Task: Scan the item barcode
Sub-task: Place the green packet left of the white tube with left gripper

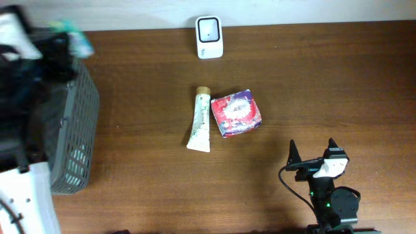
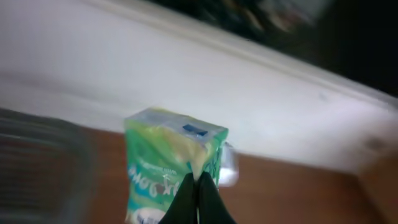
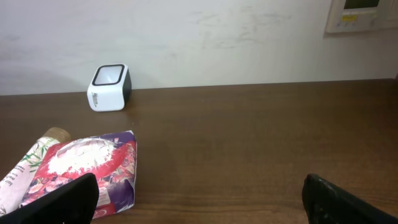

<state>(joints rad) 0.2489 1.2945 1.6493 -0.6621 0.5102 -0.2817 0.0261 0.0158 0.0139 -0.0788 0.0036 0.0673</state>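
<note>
The left gripper (image 2: 199, 182) is clenched on the lower edge of a green packet (image 2: 169, 158), its two dark fingers pressed together with the film pinched between them. The packet is lifted off the table at the far left corner, close to the wall and just beside the grey basket (image 1: 77, 123). From overhead it shows only as a blurred green smear. The right gripper (image 1: 312, 145) gapes wide at the near right of the table with nothing in it.

The pick looks done and the scan does not. The scanner (image 1: 209, 37), a small white block with a dark window, stands at the far edge mid-table, well apart from the packet. Left to do, I judge: carry the packet across and turn its barcode to that window.

No barcode shows in the wrist view, only green and yellow print, pale lettering and a small blue mark near the top. The packet looks soft and puffy.
</note>
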